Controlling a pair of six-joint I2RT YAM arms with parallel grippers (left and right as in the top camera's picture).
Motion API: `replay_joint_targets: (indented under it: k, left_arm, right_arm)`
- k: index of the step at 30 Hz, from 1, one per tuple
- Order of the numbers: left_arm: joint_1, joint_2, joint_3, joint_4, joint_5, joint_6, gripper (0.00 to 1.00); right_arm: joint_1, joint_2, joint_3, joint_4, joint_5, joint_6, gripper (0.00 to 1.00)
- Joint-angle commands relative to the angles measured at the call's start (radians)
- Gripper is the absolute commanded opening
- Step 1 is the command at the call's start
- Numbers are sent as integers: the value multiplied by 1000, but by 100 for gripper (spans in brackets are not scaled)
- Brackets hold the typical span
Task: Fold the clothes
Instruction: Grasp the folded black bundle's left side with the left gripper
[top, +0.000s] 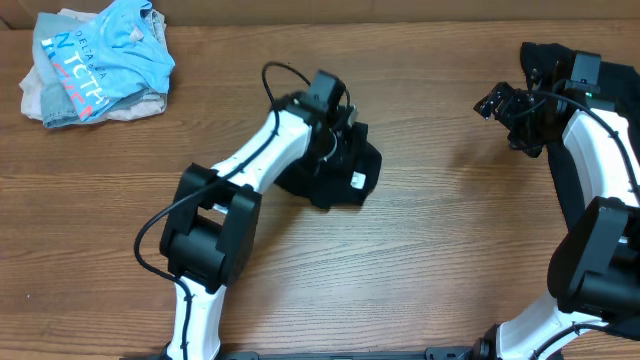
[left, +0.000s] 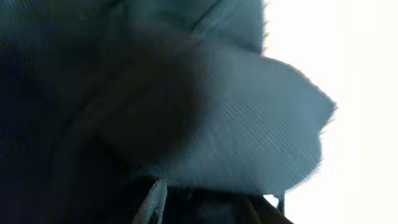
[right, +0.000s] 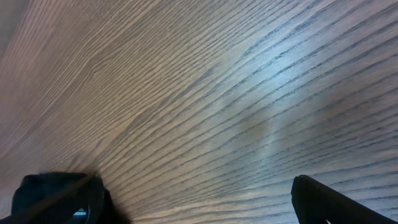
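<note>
A crumpled black garment with a small white tag lies in the middle of the table. My left gripper is down in it. In the left wrist view dark cloth fills most of the frame, bunched right up against the camera. The left fingers show only at the bottom edge, close together with cloth between them. My right gripper hovers over bare wood at the right. Its fingers are wide apart with nothing between them.
A pile of clothes topped by a light blue printed shirt sits at the far left corner. More black cloth lies at the far right under the right arm. The table is brown wood.
</note>
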Motion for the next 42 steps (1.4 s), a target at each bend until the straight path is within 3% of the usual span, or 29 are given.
replay_joint_targets:
  k: [1,6,8,10,11,12,19,24,26,31,35,42]
  left_arm:
    - [7,10,-34,5,50,-41,38]
    - [21,8,22,-10,210,9,43]
    - [20,4,68,-54,268,58,50]
    - [14,-3,146,-135,273,122,73]
    - [14,-3,182,-170,260,151,95]
    - [14,-3,219,-208,235,172,100]
    - [79,-3,413,-372,-126,175,100]
    - [198,5,415,-419,-139,196,100]
    - [258,20,404,-436,-101,202,100]
    - [401,58,326,-416,212,312,100]
    - [464,102,259,-403,381,376,100]
    - [455,197,220,-389,508,445,100]
  right_arm:
    - [0,0,25,4,0,1,100]
    - [0,0,25,3,0,1,100]
    - [0,0,25,4,0,1,100]
    - [0,0,25,3,0,1,100]
    - [0,0,25,3,0,1,100]
    - [0,0,25,4,0,1,100]
    - [0,0,25,4,0,1,100]
    - [0,0,25,3,0,1,100]
    - [0,0,25,4,0,1,100]
    - [0,0,25,4,0,1,100]
    - [0,0,25,3,0,1,100]
    - [0,0,25,3,0,1,100]
